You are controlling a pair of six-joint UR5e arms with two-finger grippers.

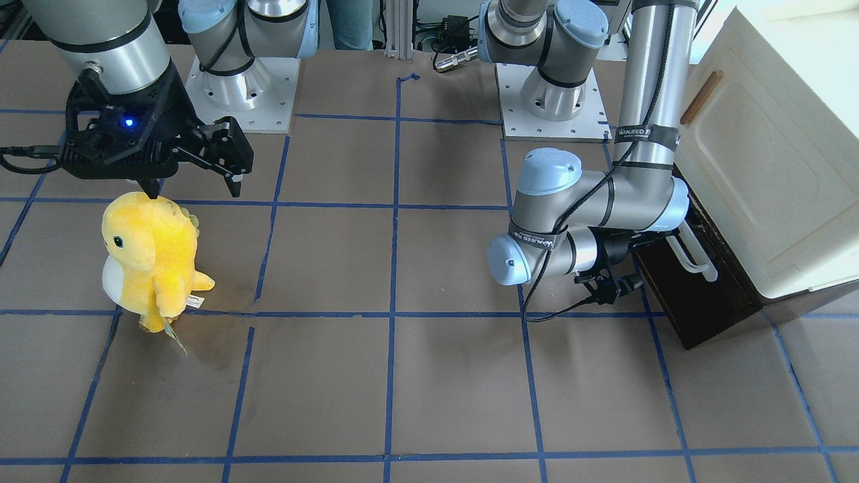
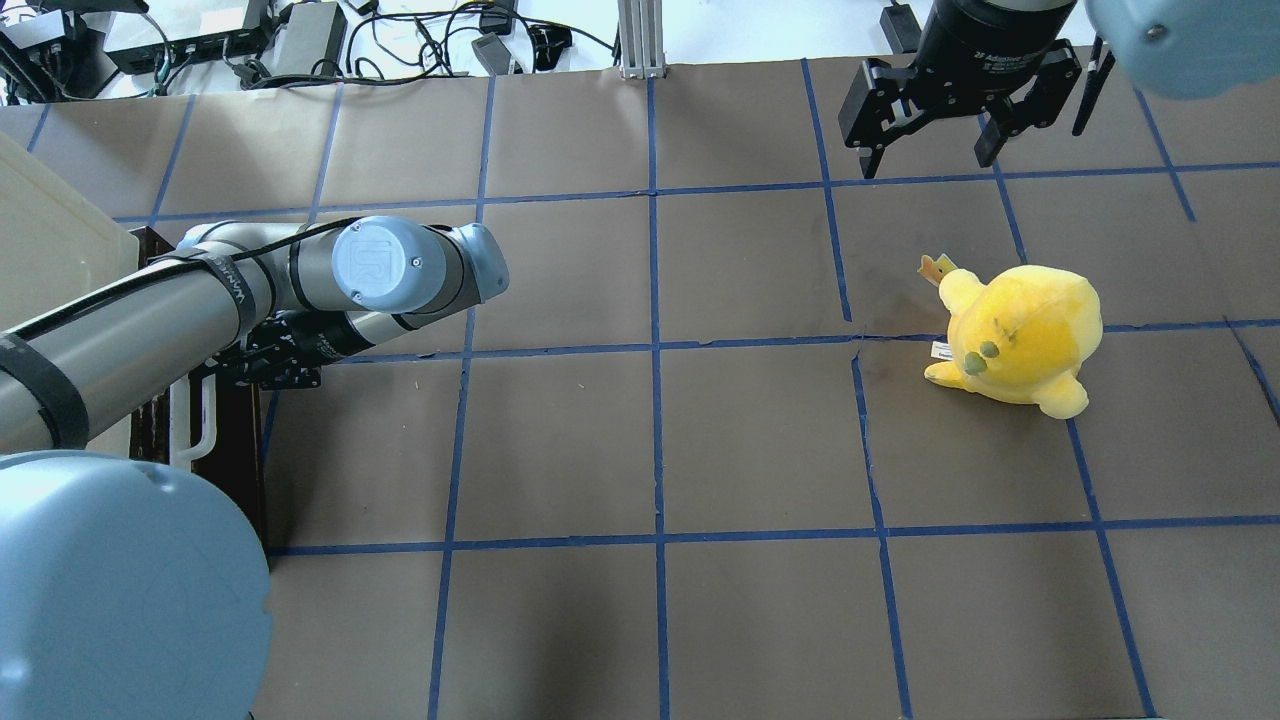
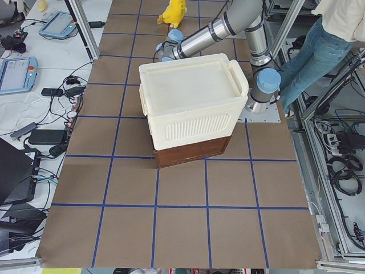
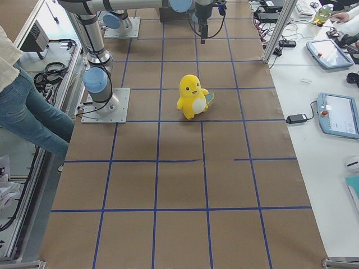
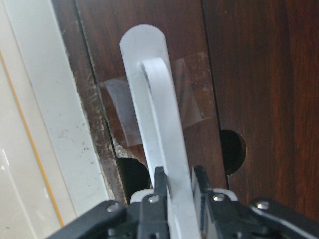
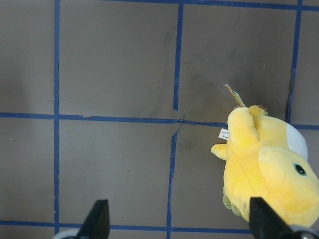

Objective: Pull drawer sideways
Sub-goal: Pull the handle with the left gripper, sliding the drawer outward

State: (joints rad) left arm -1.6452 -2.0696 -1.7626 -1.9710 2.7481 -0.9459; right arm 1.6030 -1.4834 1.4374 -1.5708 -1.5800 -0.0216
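Brown gridded table [image 1: 456, 376]: left gripper [image 5: 175, 184] clamps drawer [image 5: 249, 74] handle [image 5: 159, 99]; right gripper [image 2: 925, 155] agape near plush [image 2: 1020, 335].

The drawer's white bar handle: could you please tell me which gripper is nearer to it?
Left. The left gripper is clamped on the white bar handle of the drawer; the right gripper hangs open across the table, near the yellow plush toy.

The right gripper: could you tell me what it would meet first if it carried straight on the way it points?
The right gripper would probably meet bare table, beside the yellow plush toy; depth is unclear.
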